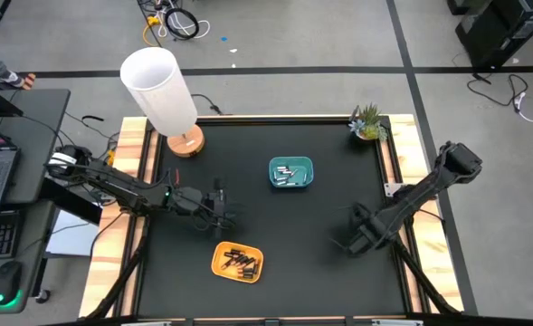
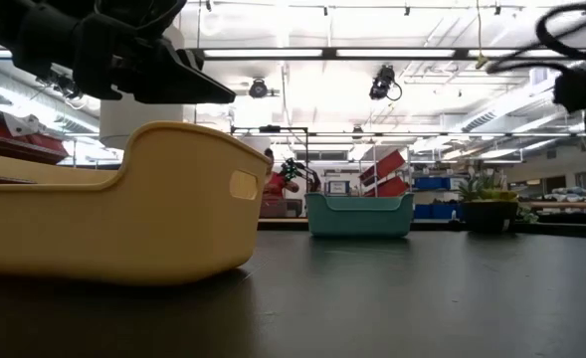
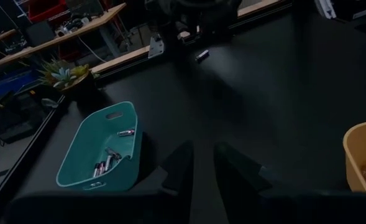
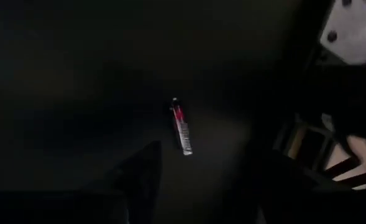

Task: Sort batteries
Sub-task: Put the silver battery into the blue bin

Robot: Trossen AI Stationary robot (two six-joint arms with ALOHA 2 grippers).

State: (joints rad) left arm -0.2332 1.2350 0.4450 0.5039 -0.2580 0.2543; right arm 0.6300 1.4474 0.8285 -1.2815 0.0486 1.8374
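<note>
Black table (image 1: 275,226) | right hand (image 4: 198,177) wide open, empty, above lone battery (image 4: 181,129) near right edge | straddle it squarely before closing | left hand (image 3: 201,165) narrow, empty, between yellow tray (image 1: 238,261) and teal tray (image 1: 290,173)

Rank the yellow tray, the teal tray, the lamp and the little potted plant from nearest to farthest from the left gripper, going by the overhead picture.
From the left gripper, in the high view:
1. Yellow tray, just below the gripper near the table's front edge.
2. Teal tray, toward the table's middle.
3. Lamp, at the far left corner; close to the teal tray's distance, so this ordering is loose.
4. Potted plant, at the far right corner.
</note>
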